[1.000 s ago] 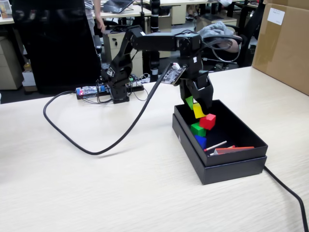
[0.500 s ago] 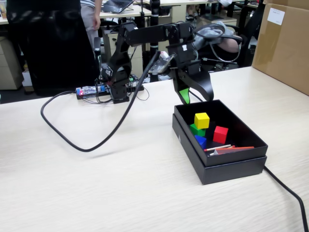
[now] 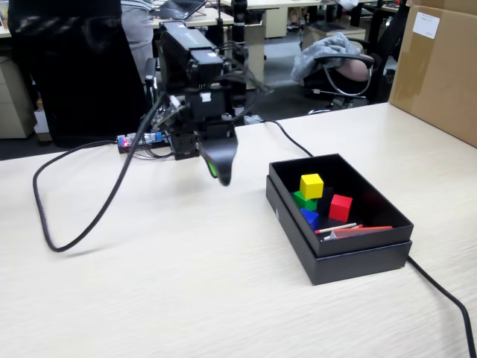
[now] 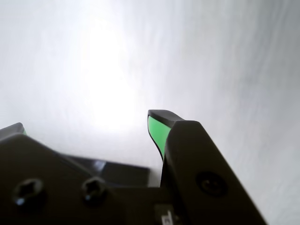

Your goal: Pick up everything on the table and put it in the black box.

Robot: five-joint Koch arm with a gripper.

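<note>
The black box (image 3: 350,246) sits on the table (image 3: 186,291) at the right of the fixed view. Inside it lie the yellow cube (image 3: 311,186), the green cube (image 3: 301,200), the blue cube (image 3: 310,217) and the red cube (image 3: 340,206). My gripper (image 3: 221,171) hangs above bare tabletop to the left of the box, pointing down. In the wrist view the gripper (image 4: 86,123) is open: the green-lined fingertips (image 4: 157,129) stand wide apart with only pale tabletop between them.
Red and white sticks (image 3: 350,230) lie in the box's near end. A thick black cable (image 3: 52,231) loops over the table at left; another cable (image 3: 447,298) runs off at the near right. A brown carton (image 3: 440,67) stands far right. The arm's base (image 3: 182,145) is at the back.
The yellow cube left the gripper and now rests in the box; the red cube shifted to the right. The arm lifted and swung left, away from the box.
</note>
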